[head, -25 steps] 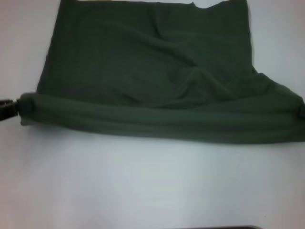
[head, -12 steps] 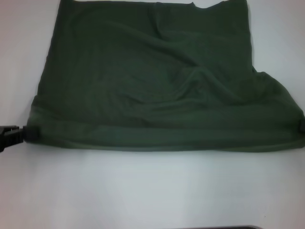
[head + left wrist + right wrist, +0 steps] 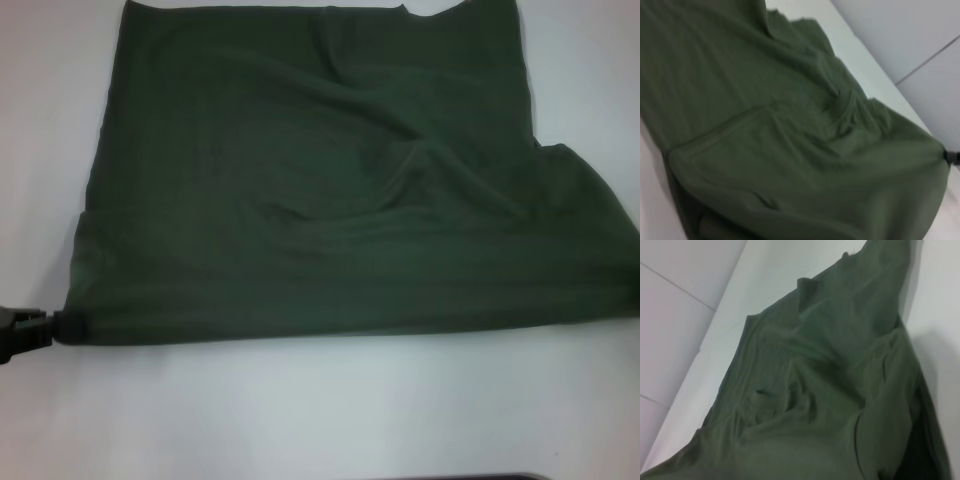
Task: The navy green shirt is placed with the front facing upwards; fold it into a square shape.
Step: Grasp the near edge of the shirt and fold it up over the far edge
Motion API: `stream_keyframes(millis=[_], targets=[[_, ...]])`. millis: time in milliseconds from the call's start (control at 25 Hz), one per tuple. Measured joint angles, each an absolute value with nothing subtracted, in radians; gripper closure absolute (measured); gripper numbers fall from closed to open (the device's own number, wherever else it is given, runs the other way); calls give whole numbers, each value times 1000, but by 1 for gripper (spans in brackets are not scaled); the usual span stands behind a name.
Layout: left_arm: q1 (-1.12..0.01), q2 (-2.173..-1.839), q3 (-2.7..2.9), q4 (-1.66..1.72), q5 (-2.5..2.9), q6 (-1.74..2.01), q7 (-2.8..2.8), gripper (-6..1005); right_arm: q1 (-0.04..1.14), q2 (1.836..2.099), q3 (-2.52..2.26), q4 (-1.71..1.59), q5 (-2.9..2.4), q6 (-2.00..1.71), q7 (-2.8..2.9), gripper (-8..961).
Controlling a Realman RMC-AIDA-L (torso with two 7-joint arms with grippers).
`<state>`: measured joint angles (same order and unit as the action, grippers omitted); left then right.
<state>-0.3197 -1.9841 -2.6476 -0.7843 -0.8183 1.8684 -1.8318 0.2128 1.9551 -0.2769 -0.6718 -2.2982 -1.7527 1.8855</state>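
Note:
The navy green shirt (image 3: 320,200) lies across the white table (image 3: 300,410), folded so that its near edge is a doubled band. No lettering or neck label shows. My left gripper (image 3: 62,326) is at the shirt's near left corner, shut on the cloth. My right gripper is off the head view's right edge. Its dark tip (image 3: 951,157) shows in the left wrist view at the shirt's other near corner, holding it. The near edge runs stretched between the two corners. The shirt also fills the left wrist view (image 3: 790,150) and the right wrist view (image 3: 830,390), wrinkled in the middle.
Bare white table lies in front of the shirt and at both sides. A dark strip (image 3: 460,477) shows at the table's near edge. Pale wall panels (image 3: 680,300) stand beyond the table.
Both grippers have pulled the shirt's near folded edge toward me. The doubled band has flattened and the shirt covers more table. The right gripper has left the head view.

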Motion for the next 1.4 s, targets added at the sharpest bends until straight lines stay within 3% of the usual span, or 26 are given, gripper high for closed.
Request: stream_keyframes(millis=[320,1400], targets=[[-309,-1968,-2648,-759,-797,1877,-1818,959,194,1936,-252,-661,-2298,-1750,1885,921],[-345,-1950,-2650,-763,-785,1891,-1802,958,214,1933,-243,-661,-2295,-1771,1877,922]])
